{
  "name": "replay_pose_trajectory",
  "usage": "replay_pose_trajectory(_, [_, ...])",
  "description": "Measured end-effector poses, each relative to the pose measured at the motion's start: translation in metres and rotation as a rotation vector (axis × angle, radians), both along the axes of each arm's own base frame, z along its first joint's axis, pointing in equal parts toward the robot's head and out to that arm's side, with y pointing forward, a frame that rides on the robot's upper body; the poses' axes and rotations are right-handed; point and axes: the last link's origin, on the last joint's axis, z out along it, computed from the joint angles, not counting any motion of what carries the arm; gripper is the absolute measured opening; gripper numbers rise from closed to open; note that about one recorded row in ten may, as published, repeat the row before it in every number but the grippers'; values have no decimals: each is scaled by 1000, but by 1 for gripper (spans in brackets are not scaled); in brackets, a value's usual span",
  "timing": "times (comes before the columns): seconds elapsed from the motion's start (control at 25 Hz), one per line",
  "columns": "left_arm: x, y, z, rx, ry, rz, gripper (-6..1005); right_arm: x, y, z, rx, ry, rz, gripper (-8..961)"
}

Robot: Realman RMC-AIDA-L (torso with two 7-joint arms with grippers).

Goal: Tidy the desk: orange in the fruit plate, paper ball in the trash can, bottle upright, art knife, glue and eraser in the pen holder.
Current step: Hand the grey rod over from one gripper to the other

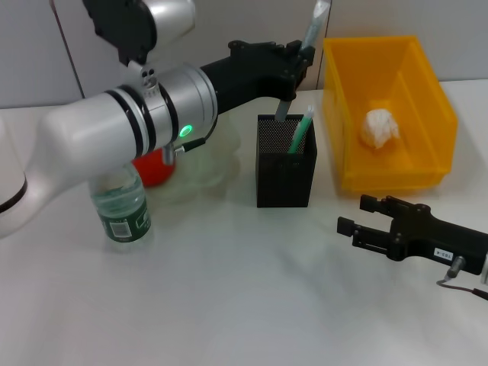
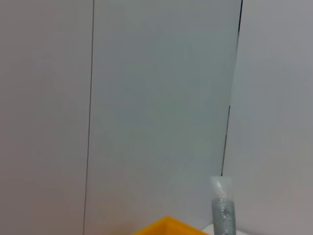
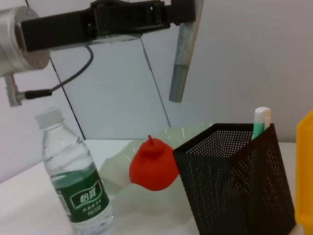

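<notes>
My left gripper (image 1: pixel 300 58) is shut on a silver glue tube (image 1: pixel 296 72) and holds it tilted, its lower end just above the black mesh pen holder (image 1: pixel 286 174). The tube also shows in the right wrist view (image 3: pixel 182 54) and the left wrist view (image 2: pixel 223 211). A green and white art knife (image 1: pixel 302 130) stands in the holder (image 3: pixel 234 186). The red-orange fruit (image 1: pixel 152 169) lies in the translucent plate (image 1: pixel 207 164). The bottle (image 1: pixel 122 207) stands upright. The paper ball (image 1: pixel 379 127) lies in the yellow bin (image 1: pixel 431 103). My right gripper (image 1: pixel 355 215) is open and empty. No eraser is in view.
The left arm spans the table's back left, over the plate and bottle. The yellow bin stands right beside the pen holder. The right arm rests at the front right. The wall is close behind.
</notes>
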Motion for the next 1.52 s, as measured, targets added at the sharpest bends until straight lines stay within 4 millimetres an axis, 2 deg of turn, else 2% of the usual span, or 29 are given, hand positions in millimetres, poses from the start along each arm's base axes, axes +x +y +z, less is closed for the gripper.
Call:
replay_pose_trajectory(0.32, [-26,2,-3,-19,-142,25,140,-5,5,-3,-6,5,7,764])
replay_pose_trajectory(0.6, [-34,1,-5,-20,-150,39,141,-9,8,-6,-15,15,13,764])
replay_pose_trajectory(0.72, [-44,1,-8,-34,-143,64,141,-11,11,-9,-21,15,15,764])
replay_pose_trajectory(1.52, [-41,-5,-17,-70,-143,55,141,-27,25,-23,-56,6,44,764])
